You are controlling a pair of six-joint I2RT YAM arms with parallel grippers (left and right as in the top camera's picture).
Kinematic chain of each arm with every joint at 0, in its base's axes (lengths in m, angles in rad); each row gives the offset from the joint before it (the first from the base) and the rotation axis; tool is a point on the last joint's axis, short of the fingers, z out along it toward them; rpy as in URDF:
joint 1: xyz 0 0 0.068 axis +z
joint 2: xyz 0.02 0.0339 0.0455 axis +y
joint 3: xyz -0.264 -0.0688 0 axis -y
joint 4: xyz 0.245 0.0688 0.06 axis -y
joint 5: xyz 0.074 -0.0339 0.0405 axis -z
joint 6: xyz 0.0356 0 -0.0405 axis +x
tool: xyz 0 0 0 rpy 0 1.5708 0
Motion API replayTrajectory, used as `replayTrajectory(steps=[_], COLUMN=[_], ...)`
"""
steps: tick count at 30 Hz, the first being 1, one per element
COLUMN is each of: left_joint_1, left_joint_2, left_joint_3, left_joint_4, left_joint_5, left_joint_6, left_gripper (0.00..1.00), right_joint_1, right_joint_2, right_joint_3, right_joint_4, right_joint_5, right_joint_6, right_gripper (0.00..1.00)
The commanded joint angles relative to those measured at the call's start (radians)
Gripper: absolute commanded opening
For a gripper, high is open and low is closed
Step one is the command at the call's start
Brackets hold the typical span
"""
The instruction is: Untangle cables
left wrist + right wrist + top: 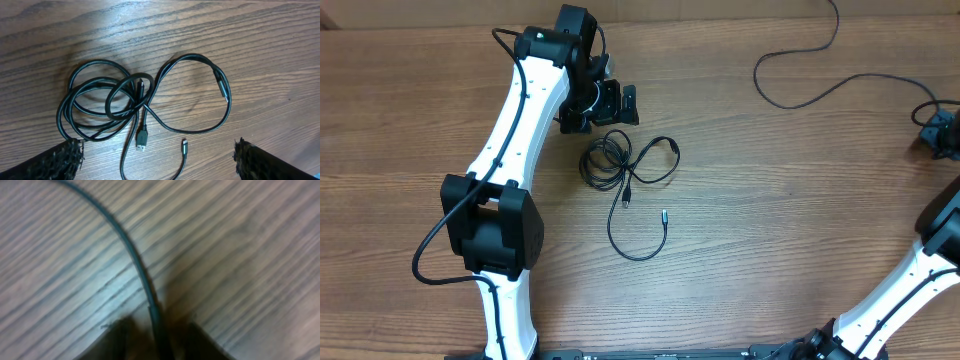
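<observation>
Wood-grain bench (pixel 770 230) fills the overhead view, where the tangled cables (pixel 625 165) lie on bare wood left of centre. They form a small coil with two thin tails trailing toward the near side, each ending in a plug. The left pincer (pixel 605 108) hovers just beyond the coil on its far side, at the end of a white left arm (pixel 515 110) reaching up from the near edge. At far right, a loose cable (pixel 800 75) snakes from the far edge across to the right pincer (pixel 935 130), which sits low at the right edge.

From the left wrist, the tangled cables (pixel 139 111) spread below the left pincer (pixel 157 159), whose two fingertips (pixel 62 157) stand wide apart at the near corners. The coil sits left and an open loop right. A flat plug (pixel 141 140) and a smaller plug (pixel 185 145) lie side by side near the bottom.

From the right wrist, in a blurred frame, the loose cable (pixel 143 275) curves down the wood and runs between the fingers (pixel 112 340) of the right pincer (pixel 157 342). Whether they are clamped on it cannot be told.
</observation>
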Motion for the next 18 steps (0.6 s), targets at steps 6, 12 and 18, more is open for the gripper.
replayTrajectory(steps=[6,12,18], left_joint_1=[-0.006,-0.006,-0.006], left_joint_2=[-0.013,-0.013,-0.013], left_joint_3=[0.013,0.013,0.013], left_joint_4=[0.002,0.002,0.002], left_joint_5=[-0.006,-0.006,-0.006], left_joint_6=[0.023,0.023,0.023], left_gripper=[1.00,0.99,1.00], right_joint_1=[0.002,0.002,0.020], right_joint_2=[-0.037,-0.087,-0.171], right_joint_3=[0.002,0.116,0.209], right_joint_4=[0.005,-0.003,0.065], right_joint_5=[-0.027,-0.157,-0.403], right_joint_6=[0.019,0.211,0.492], right_gripper=[0.04,0.04,0.04])
